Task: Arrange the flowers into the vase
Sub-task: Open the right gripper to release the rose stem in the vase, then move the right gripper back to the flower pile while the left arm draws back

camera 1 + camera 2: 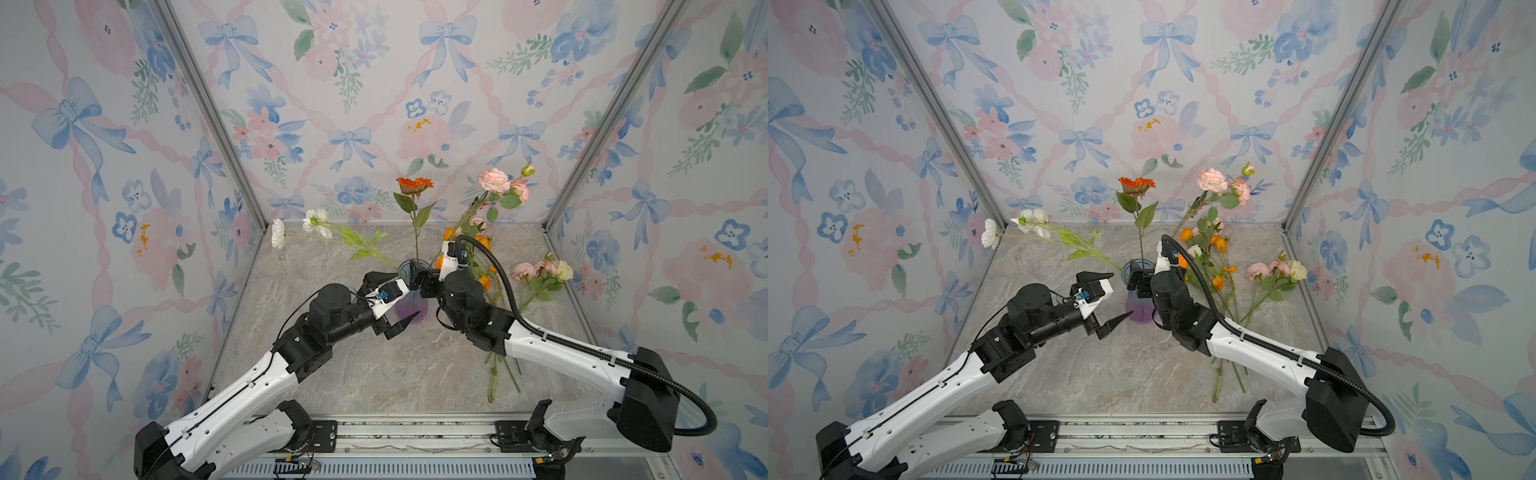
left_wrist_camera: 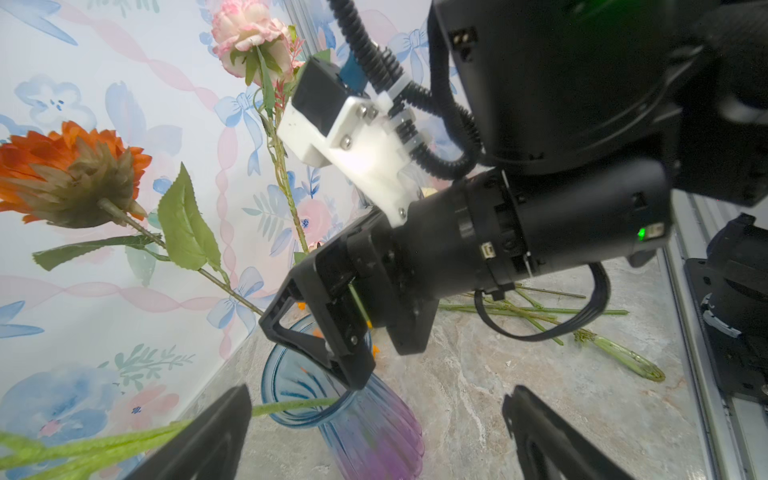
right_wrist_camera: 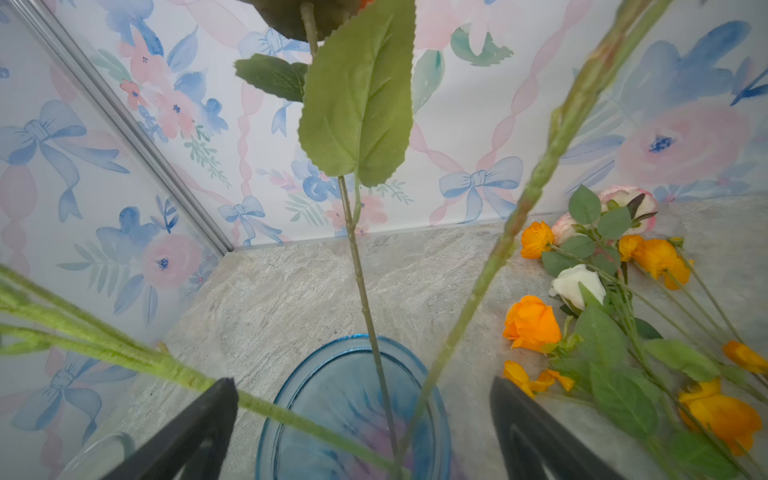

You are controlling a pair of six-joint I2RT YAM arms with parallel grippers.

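With left claw [image 2: 380, 388] and right claw [image 3: 361, 380] released, the light, floppy orange sprays [image 3: 532, 322] beside the right are best gripped mid-stem.

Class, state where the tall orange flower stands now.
In both top views the tall orange flower stands upright in the vase at mid-table, between the left-leaning white spray and the right-leaning pink spray.

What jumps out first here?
The blue-to-purple glass vase stands mid-table, an orange bloom upright in it, with white sprays and pink sprays leaning out either side. The left arm and right arm flank it, jaws open. Loose flowers lie on the table to its right.
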